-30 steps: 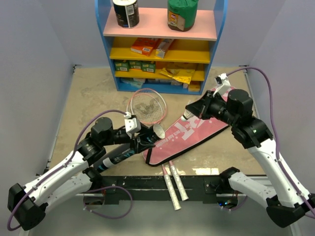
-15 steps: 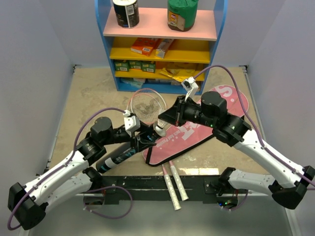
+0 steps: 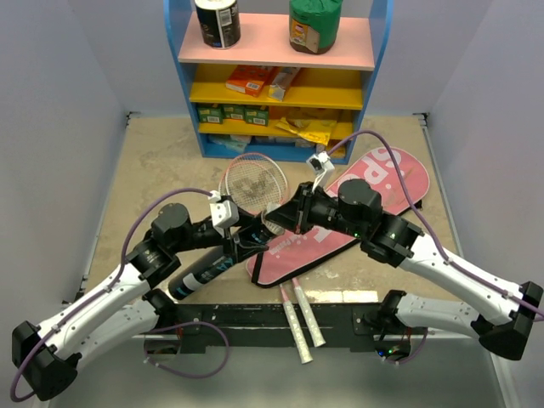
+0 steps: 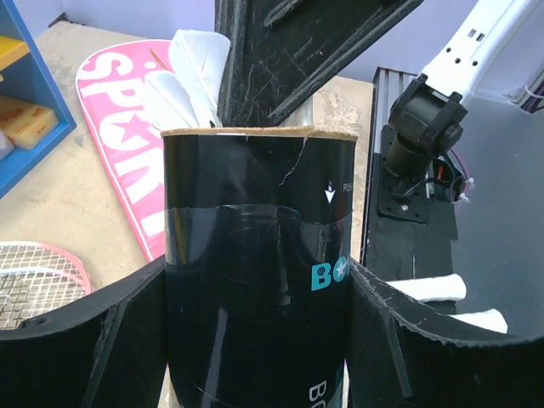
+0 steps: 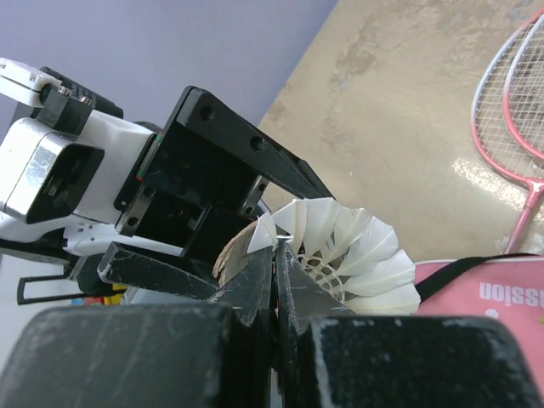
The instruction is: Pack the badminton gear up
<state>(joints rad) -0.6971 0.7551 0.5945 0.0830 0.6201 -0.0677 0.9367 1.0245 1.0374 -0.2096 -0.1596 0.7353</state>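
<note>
Beige, stone-patterned surface (image 3: 161, 161) carries all the gear, in front of the blue and yellow shelf (image 3: 276, 85) at the top of the overhead view.

The pink bag (image 3: 399, 174) is the largest item. It lies flat, slanting from right of centre down toward the middle. The two rackets (image 3: 253, 183) show their pink heads just left of it, and their white handles poke out below its lower end near the bottom edge. Whether the shafts run inside the bag or under it cannot be told.

At centre left, the left jaws are clamped on the sides of the black tube (image 4: 255, 280). They hold it tilted with its open, cardboard-rimmed mouth facing the middle, probably to offer a steady target.

The right jaws are pressed together on the feather rim of a white shuttlecock (image 5: 348, 246), holding it right at that mouth. In the left wrist view its feathers stand just behind the rim, upper left. Gripping the feathers likely leaves the cork end free to go in first. The cork itself is hidden, so how far it has entered is unclear.
</note>
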